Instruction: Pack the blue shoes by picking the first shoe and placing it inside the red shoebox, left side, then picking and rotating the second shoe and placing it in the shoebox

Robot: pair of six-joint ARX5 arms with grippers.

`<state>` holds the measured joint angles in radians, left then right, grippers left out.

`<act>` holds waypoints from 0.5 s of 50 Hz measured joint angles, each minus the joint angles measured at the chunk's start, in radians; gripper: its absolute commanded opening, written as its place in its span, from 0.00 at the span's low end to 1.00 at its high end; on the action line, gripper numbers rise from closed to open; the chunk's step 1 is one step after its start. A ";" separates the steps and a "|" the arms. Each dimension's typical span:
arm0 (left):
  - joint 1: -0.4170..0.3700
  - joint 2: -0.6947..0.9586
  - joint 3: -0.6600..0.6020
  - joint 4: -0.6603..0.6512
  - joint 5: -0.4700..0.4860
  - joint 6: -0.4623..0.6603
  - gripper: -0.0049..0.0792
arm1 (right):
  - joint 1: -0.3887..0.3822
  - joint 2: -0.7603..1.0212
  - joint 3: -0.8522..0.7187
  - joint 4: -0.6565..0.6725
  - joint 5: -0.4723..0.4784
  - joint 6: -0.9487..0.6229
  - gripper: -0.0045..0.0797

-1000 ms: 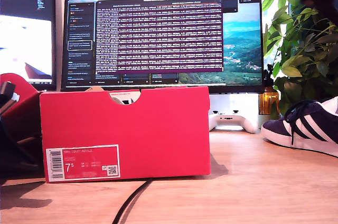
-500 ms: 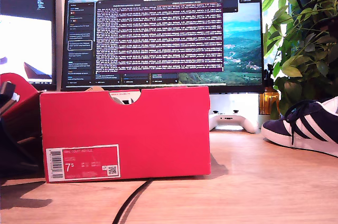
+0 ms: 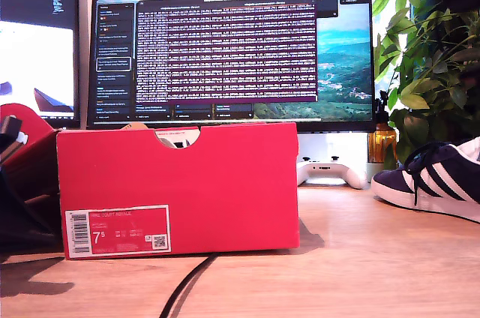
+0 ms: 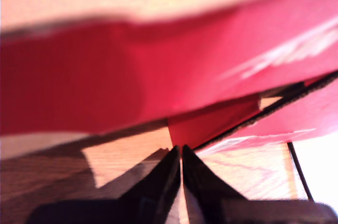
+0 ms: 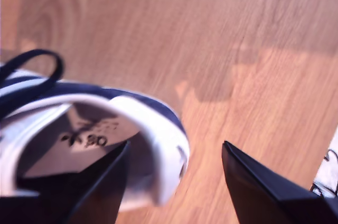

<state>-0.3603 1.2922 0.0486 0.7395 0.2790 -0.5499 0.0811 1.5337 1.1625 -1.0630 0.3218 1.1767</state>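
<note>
Resting sideways: striped navy shoe (image 3: 435, 179), white-soled

Box (image 3: 180, 183): matt red card, paper label. Shoe (image 3: 442, 175): navy suede, matt. Bench (image 3: 360, 273): smooth wood grain.

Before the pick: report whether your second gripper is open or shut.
Open. My second gripper has its fingers spread, one inside the blue shoe's heel opening, the other outside over the wooden table.

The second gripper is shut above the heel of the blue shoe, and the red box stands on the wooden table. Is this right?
Not quite. The second wrist view shows my second gripper open, its jaws astride the heel collar of the blue shoe. The red box does stand on the wooden table.
</note>
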 measured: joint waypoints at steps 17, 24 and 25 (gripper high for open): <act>0.000 0.000 0.000 0.000 0.000 0.000 0.03 | -0.031 0.000 -0.123 0.153 -0.078 -0.023 0.60; 0.000 0.000 0.000 0.000 0.000 0.000 0.03 | -0.039 0.000 -0.146 0.188 -0.088 -0.023 0.25; 0.000 0.000 0.000 0.000 0.000 0.000 0.03 | -0.042 0.000 -0.146 0.189 -0.088 -0.023 0.15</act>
<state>-0.3603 1.2922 0.0486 0.7395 0.2790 -0.5499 0.0387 1.5337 1.0168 -0.8738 0.2337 1.1538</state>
